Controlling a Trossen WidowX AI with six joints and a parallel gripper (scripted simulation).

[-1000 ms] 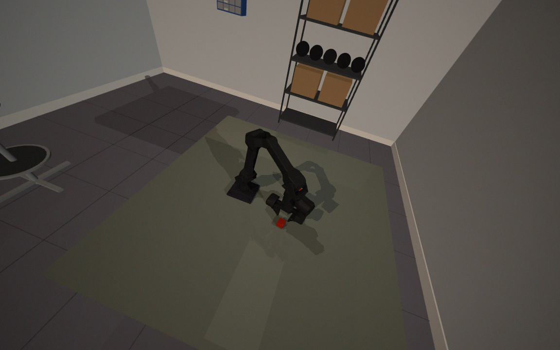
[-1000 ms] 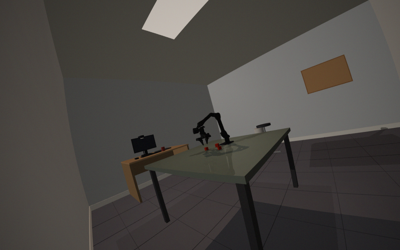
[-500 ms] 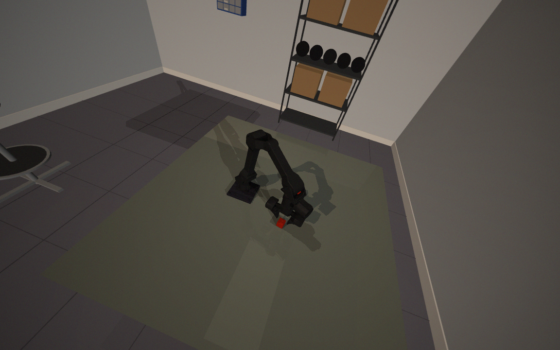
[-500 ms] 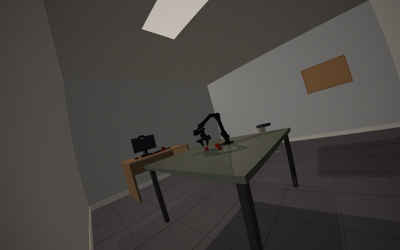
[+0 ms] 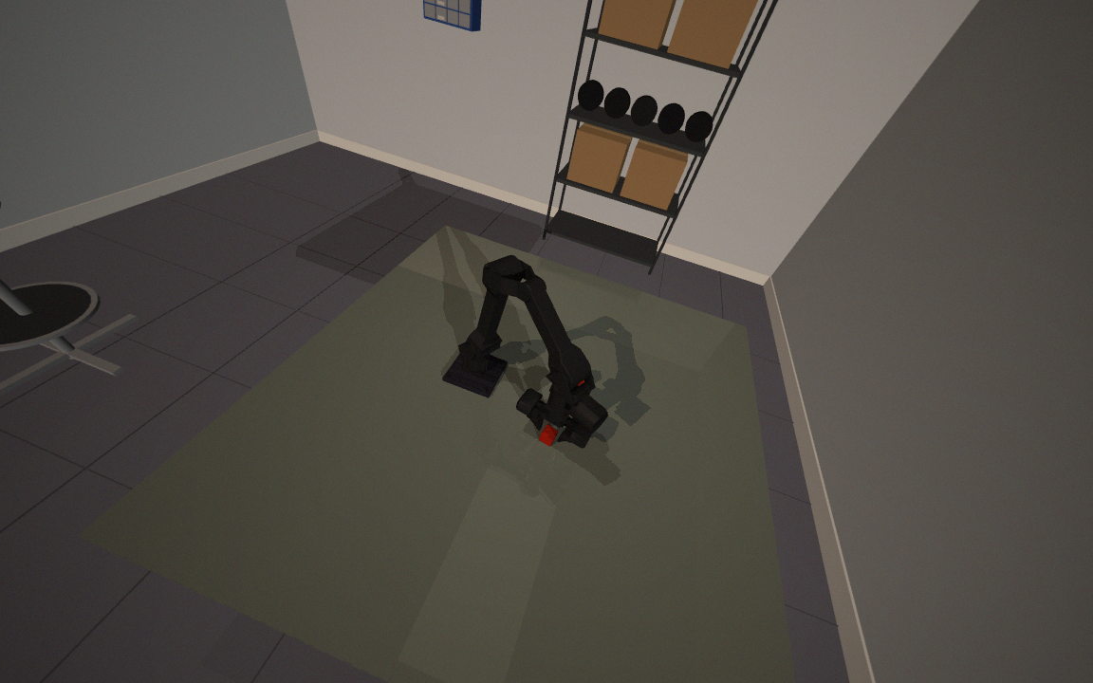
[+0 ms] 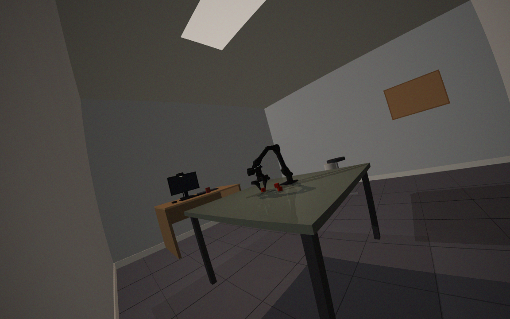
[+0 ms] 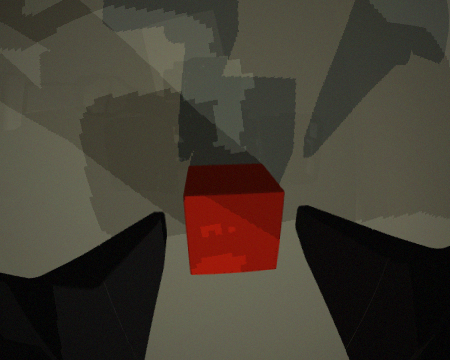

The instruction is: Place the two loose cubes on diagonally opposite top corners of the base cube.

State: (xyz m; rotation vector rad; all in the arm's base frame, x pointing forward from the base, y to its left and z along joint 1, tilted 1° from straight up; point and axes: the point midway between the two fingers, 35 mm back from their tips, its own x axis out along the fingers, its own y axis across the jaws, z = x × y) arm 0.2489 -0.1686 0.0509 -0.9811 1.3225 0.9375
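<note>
One loose red cube point(image 5: 547, 434) point(image 6: 263, 189) point(image 7: 233, 232) lies on the green table point(image 5: 279, 509) point(image 6: 229, 214). My gripper point(image 5: 552, 431) point(image 6: 262, 189) point(image 7: 232, 220) is open and low around this cube, one finger on each side, with a gap on both sides in the wrist view. In the exterior view, the other loose red cube point(image 6: 276, 185) sits on the red base cube point(image 6: 280, 189), shifted to the left, close to the robot's base. Its exact corner is too small to tell. That stack is hidden in the top view and out of the wrist view.
The arm's base point(image 5: 474, 374) point(image 6: 289, 182) stands on the table behind the cubes. The stack is the nearest obstacle, just right of the gripper in the exterior view. A desk point(image 6: 173, 204), a stool point(image 5: 20, 314) and a shelf rack point(image 5: 602, 237) stand away from the table.
</note>
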